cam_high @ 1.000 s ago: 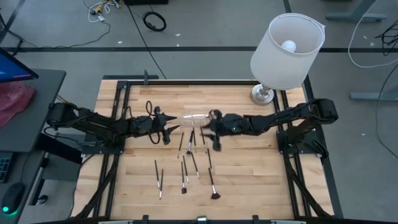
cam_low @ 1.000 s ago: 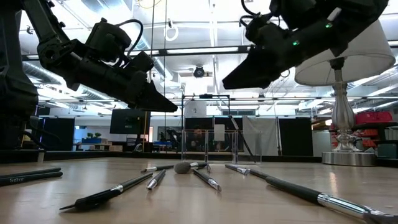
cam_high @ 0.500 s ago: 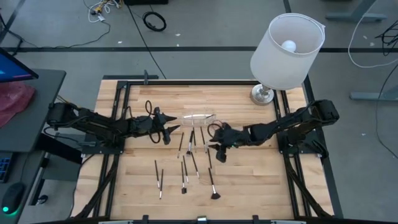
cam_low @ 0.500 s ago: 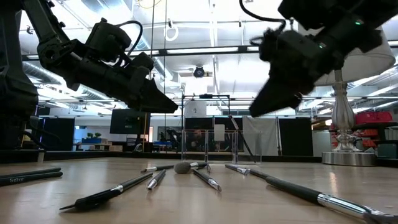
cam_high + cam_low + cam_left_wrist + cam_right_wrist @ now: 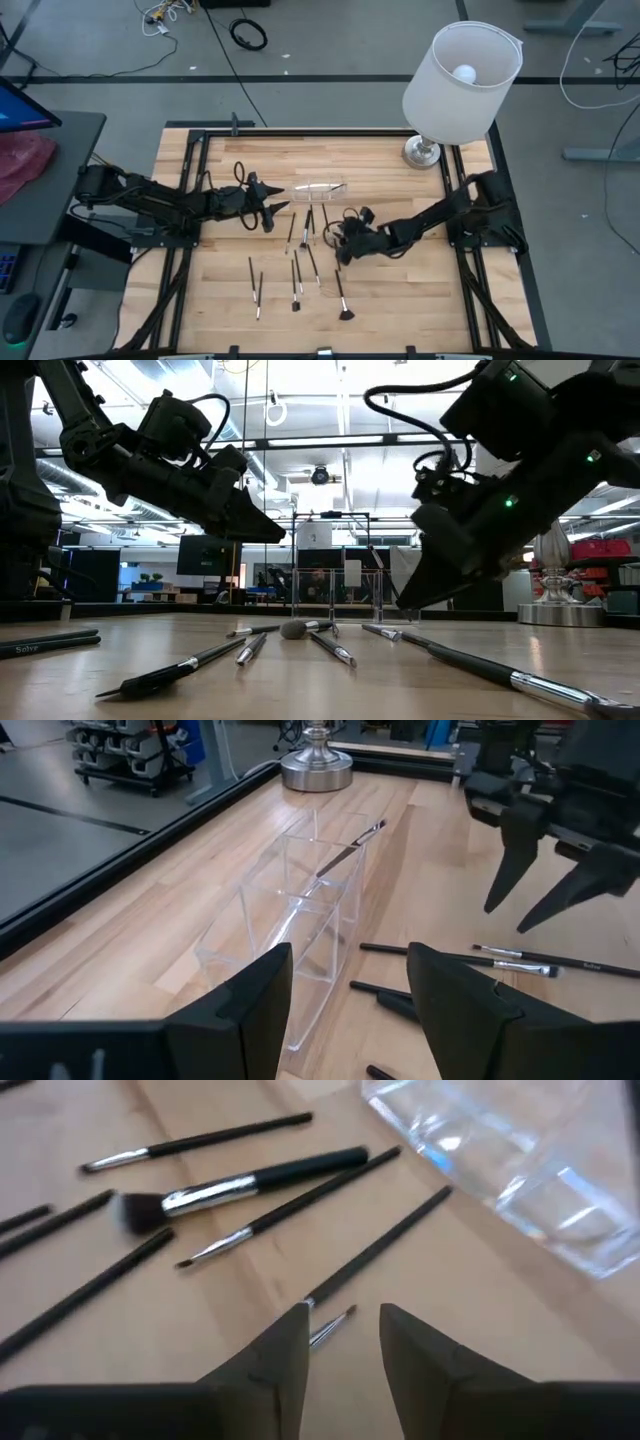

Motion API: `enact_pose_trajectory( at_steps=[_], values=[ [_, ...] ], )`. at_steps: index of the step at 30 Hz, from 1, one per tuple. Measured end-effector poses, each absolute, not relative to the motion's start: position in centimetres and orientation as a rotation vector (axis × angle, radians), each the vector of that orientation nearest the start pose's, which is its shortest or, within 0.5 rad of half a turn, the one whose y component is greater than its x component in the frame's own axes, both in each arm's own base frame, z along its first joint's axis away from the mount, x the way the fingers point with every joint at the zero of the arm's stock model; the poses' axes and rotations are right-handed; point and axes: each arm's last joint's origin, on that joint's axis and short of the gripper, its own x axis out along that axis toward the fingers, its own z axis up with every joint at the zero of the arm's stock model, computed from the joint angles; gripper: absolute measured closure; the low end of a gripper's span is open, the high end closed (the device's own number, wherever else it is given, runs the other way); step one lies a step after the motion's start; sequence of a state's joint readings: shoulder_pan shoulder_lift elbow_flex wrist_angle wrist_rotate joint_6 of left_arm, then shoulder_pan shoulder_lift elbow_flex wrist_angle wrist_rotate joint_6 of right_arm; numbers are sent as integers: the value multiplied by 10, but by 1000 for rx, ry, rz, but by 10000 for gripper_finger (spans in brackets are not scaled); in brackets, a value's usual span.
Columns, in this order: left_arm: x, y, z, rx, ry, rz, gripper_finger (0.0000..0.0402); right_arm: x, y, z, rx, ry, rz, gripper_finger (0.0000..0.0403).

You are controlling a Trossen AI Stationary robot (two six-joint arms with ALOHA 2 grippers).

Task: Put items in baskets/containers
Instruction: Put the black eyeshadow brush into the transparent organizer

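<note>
- Right claw [image 5: 340, 248] now lower and nearer the front edge than a second ago, moved from beside the clear container [image 5: 320, 188] down over the scattered makeup brushes [image 5: 312, 268]
- Fingers [image 5: 270, 1365] parted a little narrower than before, gripping nothing, tips just above a thin brush [image 5: 375, 1250] on the wood
- Left claw [image 5: 270, 212] unchanged, hanging just left of the container, half open and empty
- Container standing upright on the wooden surface [image 5: 400, 300], near the back, between the two arms; one brush [image 5: 348, 848] seen slanting inside it in the left wrist view
- Remaining brushes loose on the surface in front of the container, a fan-shaped one [image 5: 345, 312] nearest the front edge
- Lamp [image 5: 462, 82] with white shade and shiny metal base at the far right corner, well apart from the brushes
- Container of rigid see-through plastic, boxy with flat walls; brushes slim with dark handles, silver ferrules, dark bristles; surface of pale planked wood inside a black metal frame [image 5: 190, 180]
</note>
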State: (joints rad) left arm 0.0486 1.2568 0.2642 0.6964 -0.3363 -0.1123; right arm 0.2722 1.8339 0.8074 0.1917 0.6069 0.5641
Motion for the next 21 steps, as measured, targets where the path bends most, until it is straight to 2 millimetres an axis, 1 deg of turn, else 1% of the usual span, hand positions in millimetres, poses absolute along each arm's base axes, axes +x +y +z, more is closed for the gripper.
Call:
enact_pose_trajectory(
  at_steps=[2,5,9,16,21],
  values=[
    [213,20,154,-67,275,397,197,325,74,112,177,628,-523,276],
    [212,20,153,-65,288,398,197,328,74,115,226,620,-515,276],
    [212,20,153,-64,291,398,197,326,75,113,274,626,-529,276],
    [212,20,152,-61,304,399,197,326,75,103,293,654,-543,276],
    [212,20,150,-60,319,400,197,327,77,91,320,671,-535,275]
  ],
)
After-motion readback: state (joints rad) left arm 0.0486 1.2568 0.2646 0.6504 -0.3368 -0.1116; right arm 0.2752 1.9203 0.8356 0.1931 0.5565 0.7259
